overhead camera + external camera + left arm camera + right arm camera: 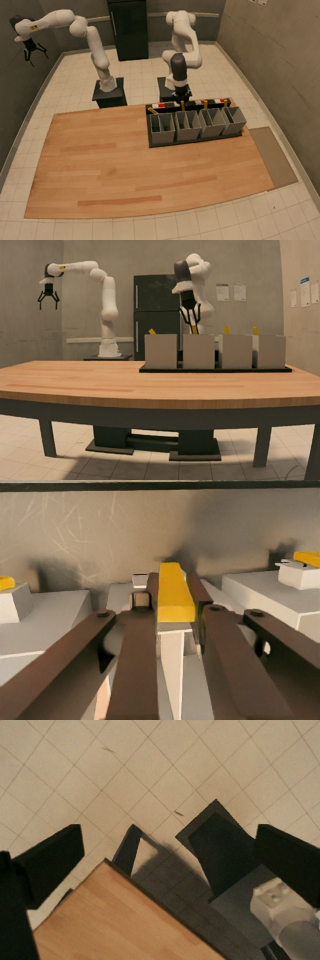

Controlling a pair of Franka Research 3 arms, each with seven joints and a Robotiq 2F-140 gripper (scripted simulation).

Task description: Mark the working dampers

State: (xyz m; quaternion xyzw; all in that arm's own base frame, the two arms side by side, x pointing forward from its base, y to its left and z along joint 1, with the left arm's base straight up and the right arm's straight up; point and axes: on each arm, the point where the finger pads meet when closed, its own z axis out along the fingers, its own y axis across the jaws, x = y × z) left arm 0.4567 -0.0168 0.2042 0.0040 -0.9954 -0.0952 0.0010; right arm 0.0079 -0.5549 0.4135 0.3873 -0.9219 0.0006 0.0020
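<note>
- L grip (182, 102) (194, 330) (176, 602) clamped on 2nd damper's yellow handle (183, 106) (194, 329) (174, 592), w/ pads either side.
- R grip (40, 62) (48, 308) (169, 832) wide apart, nothing held.
- Far-left slider (161, 105) shows red.

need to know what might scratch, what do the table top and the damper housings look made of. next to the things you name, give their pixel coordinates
The table top (111, 165) (129, 382) (120, 915) looks like wood with a satin finish: strips of lighter and darker grain run along it. The damper housings (163, 137) (161, 351) look matt grey, with thin, plain walls; painted sheet metal or plastic, the look doesn't settle which.
</note>
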